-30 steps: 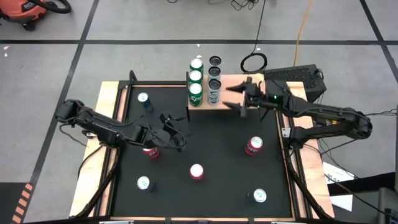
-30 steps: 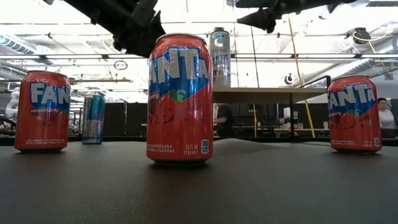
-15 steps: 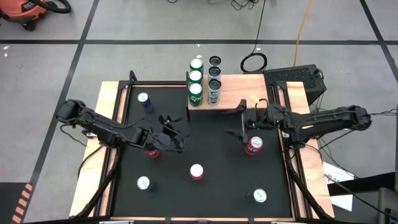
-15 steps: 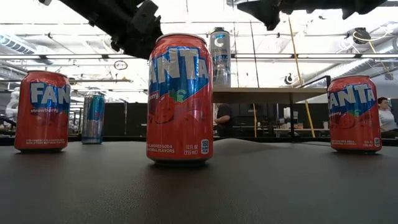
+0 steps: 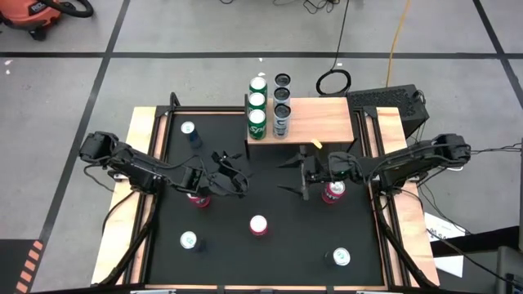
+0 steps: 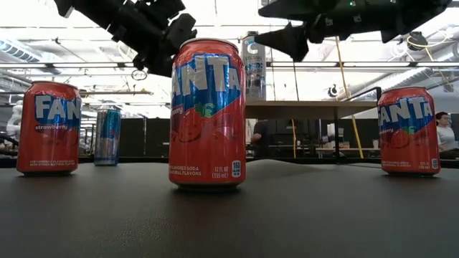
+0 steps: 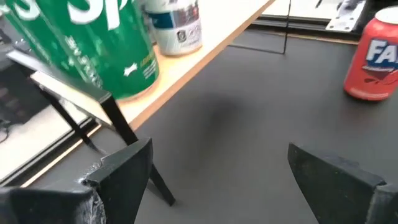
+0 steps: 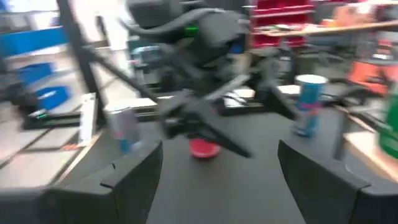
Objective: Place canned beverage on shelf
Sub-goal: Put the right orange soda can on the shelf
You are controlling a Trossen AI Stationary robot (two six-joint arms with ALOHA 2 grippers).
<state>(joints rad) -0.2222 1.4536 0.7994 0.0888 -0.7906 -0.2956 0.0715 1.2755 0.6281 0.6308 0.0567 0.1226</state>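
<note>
**Both arms empty above the mat, red cans waiting**

The counter [image 5: 147, 122] carries a black mat [image 5: 278, 245]; the shelf [image 5: 319, 122] stands at its far edge with green and grey cans lined up on its left part, the right part bare; the right gripper [image 5: 296, 173] hovers beside a red Fanta can [image 5: 333, 192], jaws spread wide, holding nothing; the left gripper [image 5: 231, 171] hangs near another red can [image 5: 198, 199], jaws likewise wide and empty. The step appears to be reaching for a can; doing it well likely means centring the jaws round the can's body, descending squarely, closing gently so it stays upright.
</note>
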